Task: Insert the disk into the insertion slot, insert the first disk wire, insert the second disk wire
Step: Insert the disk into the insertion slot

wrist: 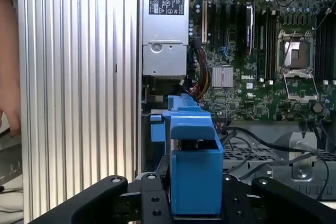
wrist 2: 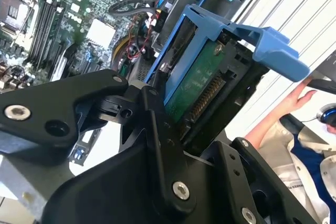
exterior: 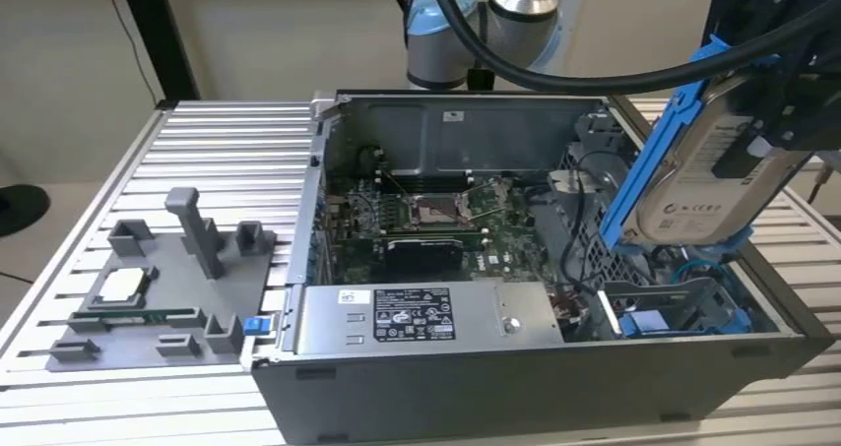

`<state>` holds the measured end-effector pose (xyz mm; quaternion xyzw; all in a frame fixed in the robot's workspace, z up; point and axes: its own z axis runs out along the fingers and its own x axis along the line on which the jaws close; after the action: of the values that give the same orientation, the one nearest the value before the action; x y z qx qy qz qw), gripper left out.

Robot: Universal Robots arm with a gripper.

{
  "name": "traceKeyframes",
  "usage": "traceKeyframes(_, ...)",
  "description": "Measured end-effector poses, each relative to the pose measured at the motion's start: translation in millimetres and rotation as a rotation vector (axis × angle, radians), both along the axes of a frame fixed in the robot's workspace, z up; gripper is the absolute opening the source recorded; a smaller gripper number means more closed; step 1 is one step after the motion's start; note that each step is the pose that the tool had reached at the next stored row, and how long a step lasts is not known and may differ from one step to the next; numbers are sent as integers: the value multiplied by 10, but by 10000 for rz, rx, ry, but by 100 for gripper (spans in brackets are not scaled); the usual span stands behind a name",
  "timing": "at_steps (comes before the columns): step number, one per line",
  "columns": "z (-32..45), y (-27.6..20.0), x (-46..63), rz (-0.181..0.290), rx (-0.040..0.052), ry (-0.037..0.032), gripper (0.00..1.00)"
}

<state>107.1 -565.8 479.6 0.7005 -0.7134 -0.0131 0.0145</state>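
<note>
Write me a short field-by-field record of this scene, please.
end effector: shut on the disk, above the open case
disk: in its blue frame, tilted, lower end above the slot, not yet in
slot: at the case's end on the exterior view's right, blue rails showing
power supply: along the case's near wall
fixture: grey, on the table, at the exterior view's left
person: a hand beside the table in the second wrist view
</note>
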Motion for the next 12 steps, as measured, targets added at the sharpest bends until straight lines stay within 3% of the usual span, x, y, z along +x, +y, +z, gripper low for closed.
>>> traceKeyframes(12,-78,0,1,0,-1,-2,0)
